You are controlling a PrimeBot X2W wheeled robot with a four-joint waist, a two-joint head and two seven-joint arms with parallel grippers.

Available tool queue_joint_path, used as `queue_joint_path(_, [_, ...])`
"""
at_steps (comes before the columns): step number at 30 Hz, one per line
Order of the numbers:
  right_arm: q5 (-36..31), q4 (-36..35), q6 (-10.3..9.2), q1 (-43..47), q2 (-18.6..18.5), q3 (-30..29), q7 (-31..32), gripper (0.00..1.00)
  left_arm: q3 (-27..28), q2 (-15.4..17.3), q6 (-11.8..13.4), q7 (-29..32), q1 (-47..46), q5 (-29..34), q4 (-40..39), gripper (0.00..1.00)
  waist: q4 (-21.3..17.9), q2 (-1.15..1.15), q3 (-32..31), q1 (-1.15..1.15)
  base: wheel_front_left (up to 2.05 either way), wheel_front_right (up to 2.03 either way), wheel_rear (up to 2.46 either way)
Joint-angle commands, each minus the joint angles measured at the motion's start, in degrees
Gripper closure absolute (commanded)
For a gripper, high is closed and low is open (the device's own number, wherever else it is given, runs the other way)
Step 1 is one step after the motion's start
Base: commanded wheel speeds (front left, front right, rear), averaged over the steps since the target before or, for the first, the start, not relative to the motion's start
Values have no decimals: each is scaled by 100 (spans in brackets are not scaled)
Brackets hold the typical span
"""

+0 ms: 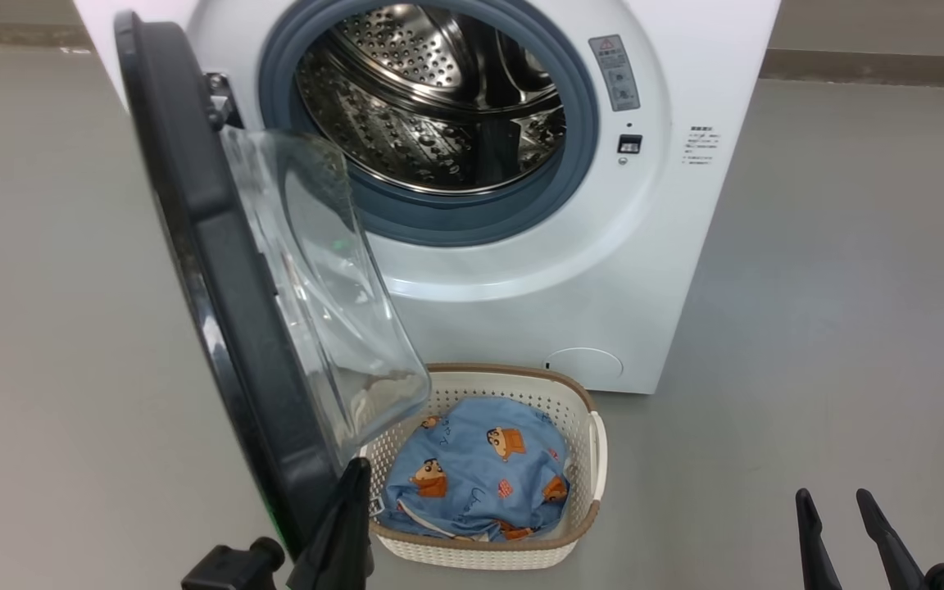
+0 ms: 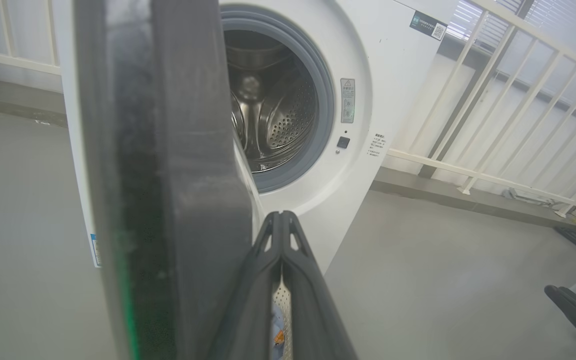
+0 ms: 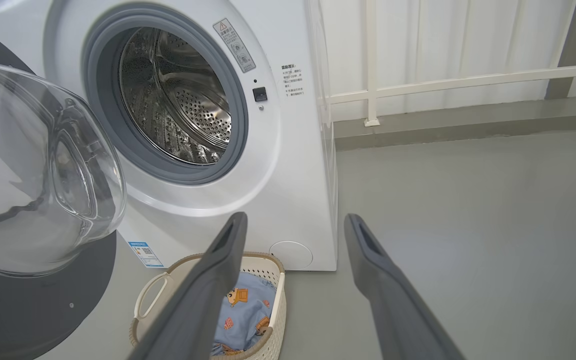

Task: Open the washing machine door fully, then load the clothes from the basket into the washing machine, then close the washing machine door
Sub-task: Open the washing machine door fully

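Note:
The white washing machine point(image 1: 537, 270) stands ahead with its steel drum point(image 1: 431, 98) exposed. Its black door point(image 1: 218, 270) with the clear glass bowl point(image 1: 324, 287) swings out to the left, edge-on to the head view. My left gripper point(image 1: 355, 471) is shut, its fingers right beside the door's lower inner edge; the same tip point(image 2: 280, 216) shows against the door rim point(image 2: 168, 175). The cream basket point(image 1: 578, 410) sits on the floor before the machine, holding the light-blue printed clothes point(image 1: 476, 475). My right gripper point(image 1: 835, 501) hangs open at the lower right, empty, also seen as gripper point(image 3: 293, 222).
Grey floor point(image 1: 849, 287) spreads to the right of the machine and basket. A white railing point(image 2: 493, 125) and a raised kerb point(image 3: 468, 125) run behind and beside the washer. The door's glass bowl overhangs the basket's left rim.

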Motion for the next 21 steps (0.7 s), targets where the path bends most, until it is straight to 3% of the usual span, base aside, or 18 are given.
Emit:
queue_joint_path(1, [11, -117, 52, -77, -73, 141, -69, 0, 223, -4, 65, -64, -236, 27, -118, 100, 50, 0, -15, 0, 0, 0, 0])
queue_joint_path(21, [102, -52, 52, -31, -73, 207, -69, 0, 637, 25, 560, -209, -273, 33, 59, 100, 968, 0, -10, 0, 0, 0, 0])
